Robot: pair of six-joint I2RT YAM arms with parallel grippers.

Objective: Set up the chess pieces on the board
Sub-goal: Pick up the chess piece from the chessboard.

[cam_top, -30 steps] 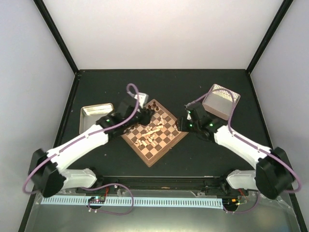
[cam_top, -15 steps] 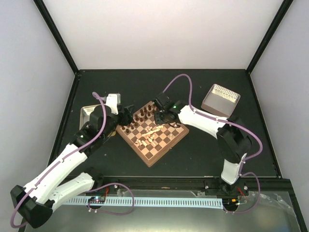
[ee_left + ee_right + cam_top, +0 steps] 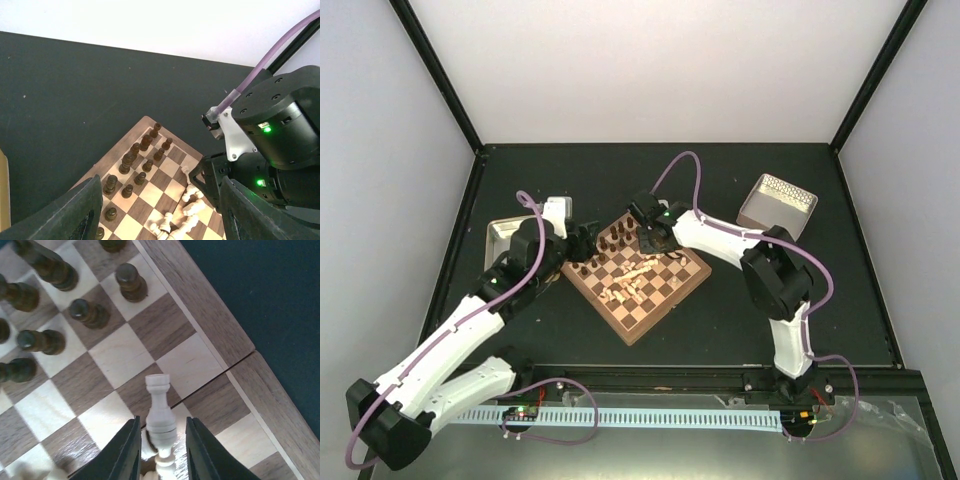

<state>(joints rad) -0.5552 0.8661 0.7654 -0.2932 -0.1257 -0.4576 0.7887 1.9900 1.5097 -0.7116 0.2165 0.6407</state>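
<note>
The board (image 3: pixel 642 318) lies turned like a diamond at the table's middle. Dark brown pieces (image 3: pixel 608 241) stand in rows along its far left side. Cream pieces (image 3: pixel 634 281) lie toppled in a heap on its middle squares. My right gripper (image 3: pixel 651 238) hangs over the board's far part. In the right wrist view it (image 3: pixel 162 440) is open, its fingers (image 3: pixel 127 450) either side of a cream rook (image 3: pixel 161 412) with small gaps. My left gripper (image 3: pixel 584 240) is open and empty at the board's left edge, wide apart in its wrist view (image 3: pixel 160 220).
A shallow yellowish tray (image 3: pixel 501 232) lies left of the board, under the left arm. A grey bin (image 3: pixel 777 205) stands at the back right. The right wrist housing (image 3: pixel 280 130) fills the right of the left wrist view, close to my left gripper.
Over the second, the left gripper pulled back from the board's far corner to its left edge. The right gripper swung from beside the bin onto the board and edged further left.
</note>
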